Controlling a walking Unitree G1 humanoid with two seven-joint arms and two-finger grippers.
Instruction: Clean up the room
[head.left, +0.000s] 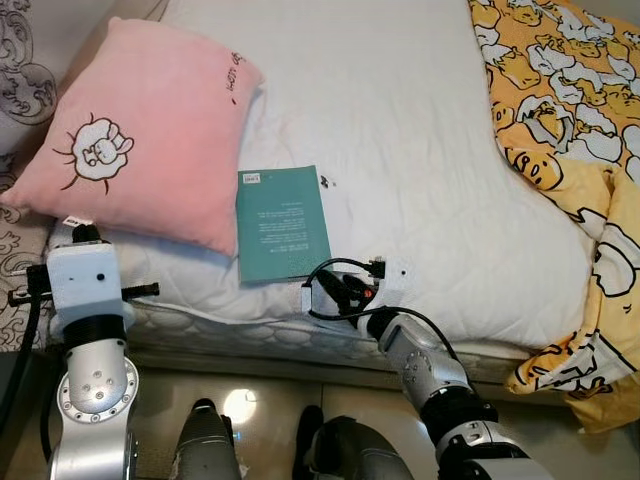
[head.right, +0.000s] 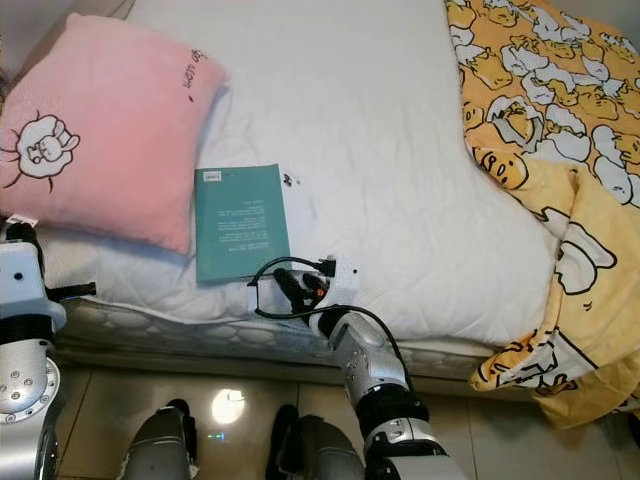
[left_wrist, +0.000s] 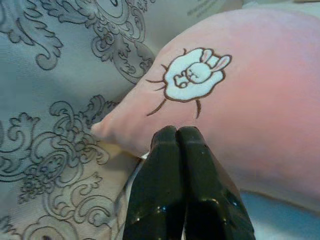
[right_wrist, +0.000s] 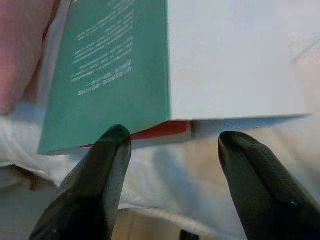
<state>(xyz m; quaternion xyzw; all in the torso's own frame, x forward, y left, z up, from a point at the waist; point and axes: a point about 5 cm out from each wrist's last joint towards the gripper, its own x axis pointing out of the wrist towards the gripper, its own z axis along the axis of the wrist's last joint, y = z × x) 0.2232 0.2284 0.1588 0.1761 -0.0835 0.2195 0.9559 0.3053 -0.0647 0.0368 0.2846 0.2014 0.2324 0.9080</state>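
A white bed (head.left: 420, 130) took up most of what stood before the robot, its near edge running just above the tiled floor (head.left: 270, 400). A yellow blanket (head.left: 570, 120) printed with cartoon ducks covered the bed's right side and spilled over the near right corner. A pink pillow (head.left: 150, 130) with a small rabbit emblem lay at the left edge, against a grey patterned fabric (left_wrist: 55, 100). Just beside the pillow, close to the near edge, lay a teal book (head.left: 282, 223), flat, its back cover up and one side nearly touching the pillow's lower corner. The right gripper (right_wrist: 172, 145) sat at the near edge right by the book's near end, its fingers (right_wrist: 107, 150) spread wide and holding nothing. The left gripper (left_wrist: 178, 137) hung near the pillow's corner, fingers pressed together, empty.
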